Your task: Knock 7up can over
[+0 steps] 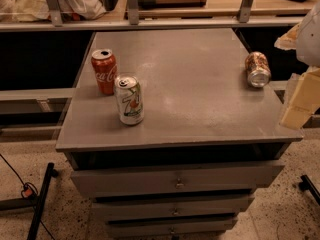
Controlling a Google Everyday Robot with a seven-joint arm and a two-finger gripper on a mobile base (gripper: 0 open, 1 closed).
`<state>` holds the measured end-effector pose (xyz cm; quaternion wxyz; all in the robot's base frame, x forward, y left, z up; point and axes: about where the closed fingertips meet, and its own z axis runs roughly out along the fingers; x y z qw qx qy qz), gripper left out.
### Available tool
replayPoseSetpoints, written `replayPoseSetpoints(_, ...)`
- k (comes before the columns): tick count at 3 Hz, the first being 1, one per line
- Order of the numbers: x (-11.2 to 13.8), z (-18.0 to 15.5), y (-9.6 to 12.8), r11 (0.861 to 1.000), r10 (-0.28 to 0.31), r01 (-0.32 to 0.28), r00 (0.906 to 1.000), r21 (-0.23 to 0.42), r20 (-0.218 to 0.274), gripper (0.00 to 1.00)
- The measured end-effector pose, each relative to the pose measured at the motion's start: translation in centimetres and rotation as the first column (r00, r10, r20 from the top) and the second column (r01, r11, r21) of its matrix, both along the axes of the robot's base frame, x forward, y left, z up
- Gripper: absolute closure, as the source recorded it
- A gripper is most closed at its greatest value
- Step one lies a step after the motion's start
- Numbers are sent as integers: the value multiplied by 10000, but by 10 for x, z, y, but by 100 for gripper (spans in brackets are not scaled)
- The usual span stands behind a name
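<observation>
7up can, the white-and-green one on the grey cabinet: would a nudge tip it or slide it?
Probably tip: the white-and-green aluminium 7up can stands upright, tall on a narrow base. Once down it may roll on the flat grey cabinet top, being round. The cream gripper at the right edge is far from it.

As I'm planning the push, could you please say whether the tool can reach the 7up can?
Probably yes: the tool hangs beside the cabinet top, only a can lying on its side between it and the upright 7up can.
</observation>
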<state>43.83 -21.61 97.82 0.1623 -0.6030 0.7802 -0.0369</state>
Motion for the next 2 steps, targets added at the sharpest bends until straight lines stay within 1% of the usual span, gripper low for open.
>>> replayPoseSetpoints(1,0,0,0,10000,0,0,10000,0,0,0)
replayPoseSetpoints(2,3,1,2,9997,61,-65,9999,219,151,0)
